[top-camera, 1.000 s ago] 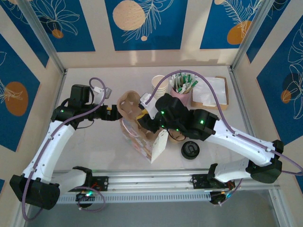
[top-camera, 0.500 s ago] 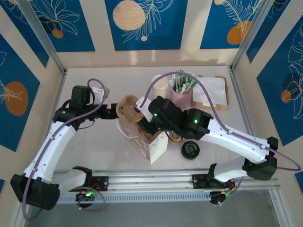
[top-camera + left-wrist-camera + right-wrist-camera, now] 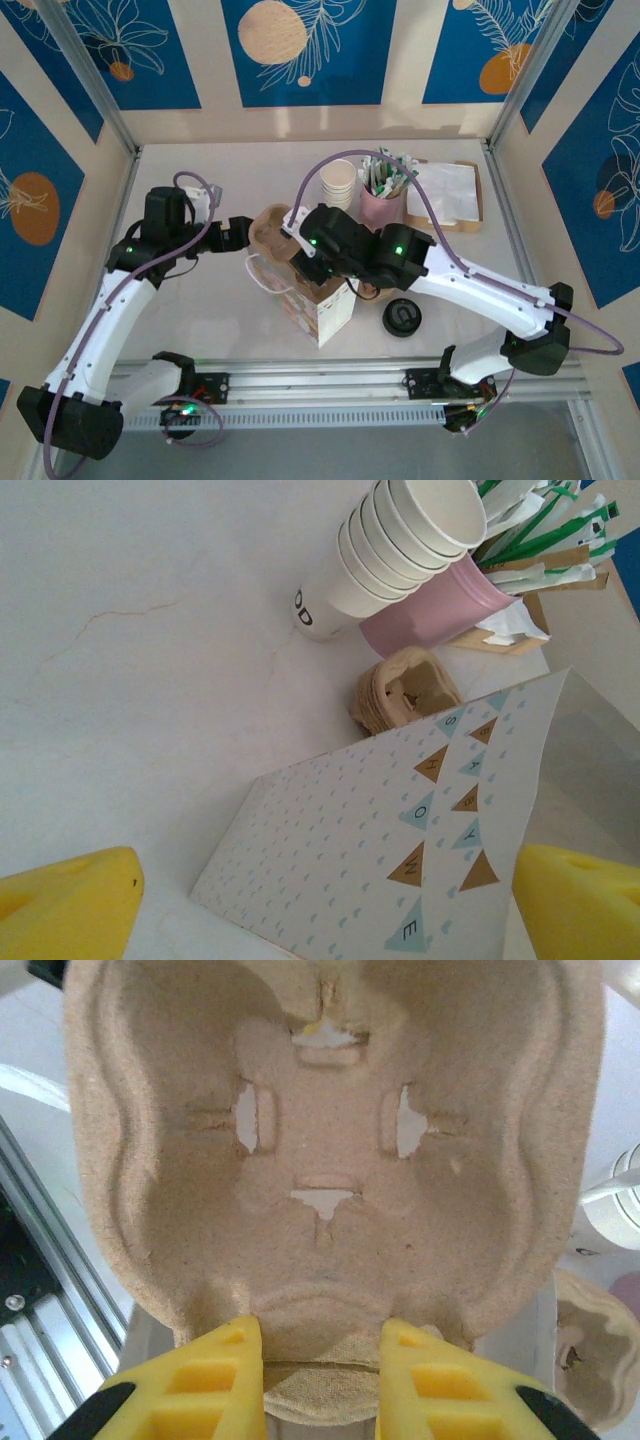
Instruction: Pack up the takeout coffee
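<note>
The right hand (image 3: pixel 322 1360) is clamped on the near edge of the pulp cup carrier (image 3: pixel 330 1160). Both yellow fingers (image 3: pixel 215 1380) are pinched on its rim, and the wrist cam looks straight into the hollow upper side. From above, the carrier (image 3: pixel 270 228) sits at the far-left end of the paper bag (image 3: pixel 322 300), just left of the right arm's wrist. I can't tell whether it's actually touching the bag's mouth or hanging just over it.

The left hand (image 3: pixel 238 236) is wide open with nothing in it, just left of the carrier. Its own cam shows the patterned side of the bag (little bunting flags and raindrops) lying between the spread yellow fingers (image 3: pixel 70 905).

Everything else is toward the far right of the desk (image 3: pixel 200 180):
- The stack of paper cups (image 3: pixel 340 182) is touching the pink cup (image 3: pixel 383 203), which is full of green-and-white stick packets.
- The tray (image 3: pixel 476 200) to their right is holding white napkins.
- The left wrist view shows a small pile of spare carriers (image 3: pixel 405 690) between the bag and the pink cup.
- A black lid (image 3: pixel 402 318) lies on its own on the near side, right of the bag.
</note>
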`<state>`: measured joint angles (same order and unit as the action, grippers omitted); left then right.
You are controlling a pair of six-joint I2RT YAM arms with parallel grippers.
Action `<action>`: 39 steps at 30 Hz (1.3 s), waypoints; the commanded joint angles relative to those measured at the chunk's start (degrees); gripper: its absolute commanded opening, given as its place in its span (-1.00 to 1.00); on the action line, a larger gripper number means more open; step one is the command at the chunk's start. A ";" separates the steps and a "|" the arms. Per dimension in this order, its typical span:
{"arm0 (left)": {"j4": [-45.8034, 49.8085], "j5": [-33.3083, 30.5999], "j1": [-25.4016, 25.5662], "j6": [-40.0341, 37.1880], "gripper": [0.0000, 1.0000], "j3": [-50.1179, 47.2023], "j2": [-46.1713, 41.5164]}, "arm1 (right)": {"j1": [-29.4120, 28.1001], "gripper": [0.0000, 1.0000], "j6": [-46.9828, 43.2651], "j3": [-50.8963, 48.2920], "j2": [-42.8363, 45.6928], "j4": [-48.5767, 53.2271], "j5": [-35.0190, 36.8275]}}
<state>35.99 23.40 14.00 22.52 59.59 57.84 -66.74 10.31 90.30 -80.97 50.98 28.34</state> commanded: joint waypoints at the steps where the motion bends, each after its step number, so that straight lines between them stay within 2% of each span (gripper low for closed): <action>1: -0.88 -0.44 -0.19 1.16 0.88 -0.63 -1.02 | -0.24 -0.49 1.36 3.14 -1.54 3.73 1.06; 12: -1.65 -4.77 -0.16 1.64 0.88 -1.62 -3.23 | -0.12 -0.53 2.44 4.92 -3.11 6.27 1.20; 22: -4.52 -4.31 -0.19 3.32 0.91 -2.99 -6.03 | 0.28 -0.53 3.06 6.45 -5.49 9.08 0.39; 31: -3.38 -6.25 -0.20 2.88 0.90 -3.45 -6.34 | 0.88 -0.52 4.04 7.32 -7.09 11.74 -0.11; 39: -3.20 -2.22 -0.16 1.92 0.91 -2.89 -6.96 | 0.52 -0.53 4.23 7.61 -6.94 11.80 0.05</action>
<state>32.56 18.61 14.00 25.15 56.36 51.94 -66.13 13.80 96.03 -88.20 62.22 28.97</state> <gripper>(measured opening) 0.953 0.238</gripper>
